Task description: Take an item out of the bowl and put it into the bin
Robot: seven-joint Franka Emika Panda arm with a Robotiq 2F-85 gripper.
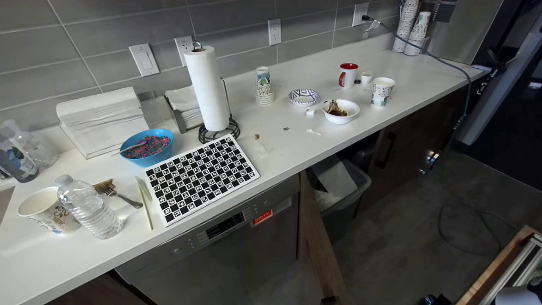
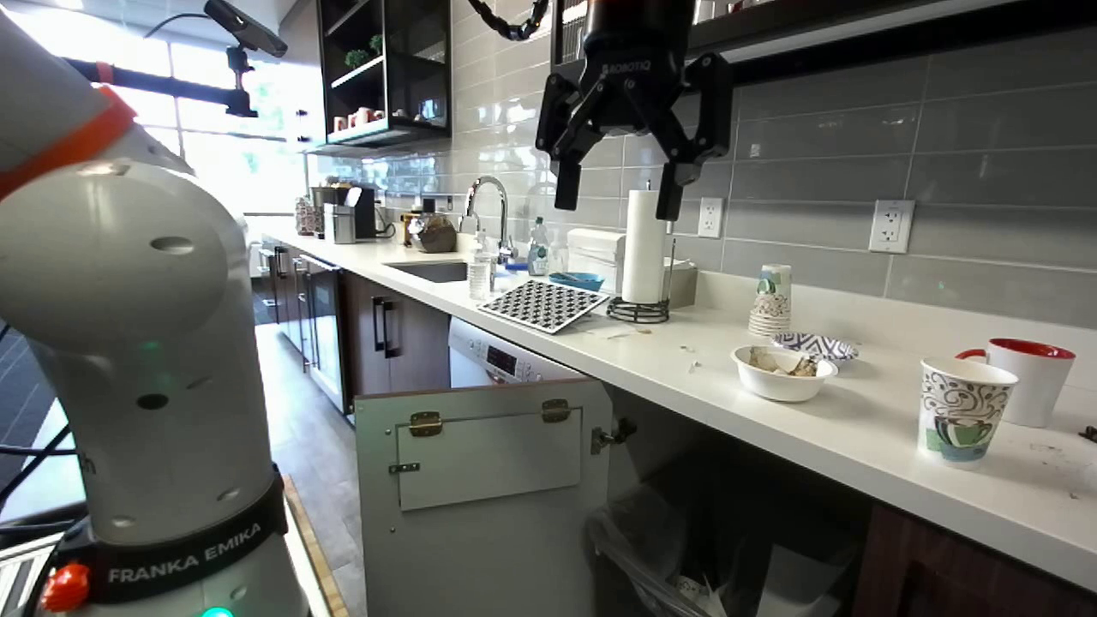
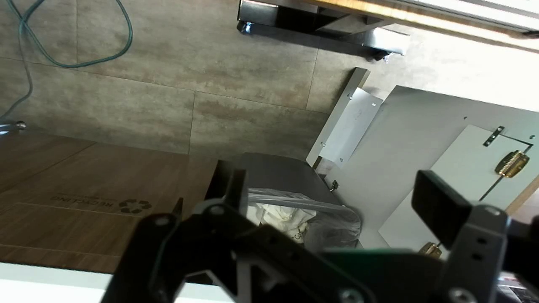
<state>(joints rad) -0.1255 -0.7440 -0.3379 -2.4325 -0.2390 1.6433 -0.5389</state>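
White bowl (image 2: 780, 388), on the surface (image 1: 292, 144). Inside the bowl we record a brown lump (image 1: 337, 111), details indistinct. Lower than the bowl: lined bin (image 3: 288, 172). Higher than the bowl, well apart: end effector (image 2: 617, 204), jaws spread wide. Near the bowl: paper cup (image 2: 964, 420).

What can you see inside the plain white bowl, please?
Brown and paler lumps, too unclear to name, show inside the plain white bowl; whatever lies beneath them is covered.
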